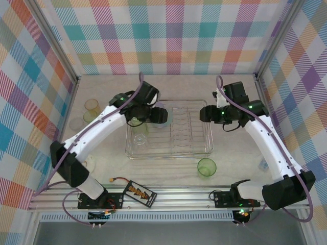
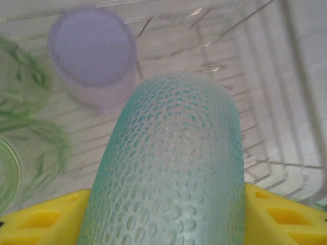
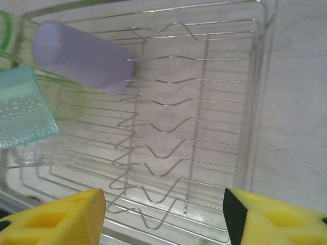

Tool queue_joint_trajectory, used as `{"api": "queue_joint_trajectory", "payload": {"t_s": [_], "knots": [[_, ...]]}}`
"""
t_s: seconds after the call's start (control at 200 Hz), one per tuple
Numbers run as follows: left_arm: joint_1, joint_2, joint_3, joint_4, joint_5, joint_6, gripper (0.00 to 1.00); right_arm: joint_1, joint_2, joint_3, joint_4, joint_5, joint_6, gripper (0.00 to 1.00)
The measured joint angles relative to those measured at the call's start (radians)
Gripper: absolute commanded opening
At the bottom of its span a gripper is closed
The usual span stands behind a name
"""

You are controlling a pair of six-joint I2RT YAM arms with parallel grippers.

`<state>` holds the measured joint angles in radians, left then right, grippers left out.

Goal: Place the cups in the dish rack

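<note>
Overhead, the dish rack point(image 1: 200, 149) sits mid-bench, with both arms reaching over it from 7 and 5 o'clock. The left claw point(image 2: 163, 217) is closed on a teal cup point(image 2: 168, 153), whose dimpled wall fills the gap between the yellow fingers point(image 2: 41, 222); the cup hangs over the rack's far half, near the middle. Just beyond it, at 11 o'clock in the left wrist view, a lilac cup point(image 2: 92, 51) rests inside the rack with its closed end towards the camera. A green cup point(image 1: 136, 122) is in the rack at the left end, with a clear cup point(image 1: 139, 139) just at 6 o'clock of it. The right claw point(image 3: 163, 219) hovers over the rack's 3 o'clock end, its fingers spread wide with nothing between them, bare wire dividers point(image 3: 168, 127) below. On the bench point(image 1: 240, 168) a second green cup point(image 1: 207, 167) stands upright just outside the rack's near edge, at about 5 o'clock. A yellowish cup point(image 1: 92, 106) stands well apart at 9 o'clock. A black box point(image 1: 139, 193) lies at 7 o'clock by the near rail.
</note>
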<state>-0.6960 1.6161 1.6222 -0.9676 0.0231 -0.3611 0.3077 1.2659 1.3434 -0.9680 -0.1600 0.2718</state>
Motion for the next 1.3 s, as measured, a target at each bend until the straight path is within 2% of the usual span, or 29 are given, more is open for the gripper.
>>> {"api": "queue_joint_trajectory", "payload": {"t_s": [0.215,0.445,0.66,0.97,1.3], "knots": [[-0.068,0.135,0.098,-0.176,-0.087,-0.020,0.00,-0.001,-0.012,-0.040,-0.027,0.064,-0.005,0.64],[-0.074,0.206,0.127,-0.260,-0.170,-0.047,0.00,-0.004,-0.035,-0.063,-0.046,0.088,-0.020,0.65],[-0.074,0.314,0.148,-0.275,-0.206,-0.064,0.00,-0.012,-0.059,-0.094,-0.045,0.124,-0.019,0.65],[-0.067,0.388,0.214,-0.285,-0.232,-0.064,0.00,-0.014,-0.142,-0.166,-0.037,0.133,-0.031,0.67],[-0.054,0.476,0.296,-0.283,-0.246,-0.031,0.00,-0.019,-0.110,-0.202,-0.051,0.046,-0.045,0.68]]}}
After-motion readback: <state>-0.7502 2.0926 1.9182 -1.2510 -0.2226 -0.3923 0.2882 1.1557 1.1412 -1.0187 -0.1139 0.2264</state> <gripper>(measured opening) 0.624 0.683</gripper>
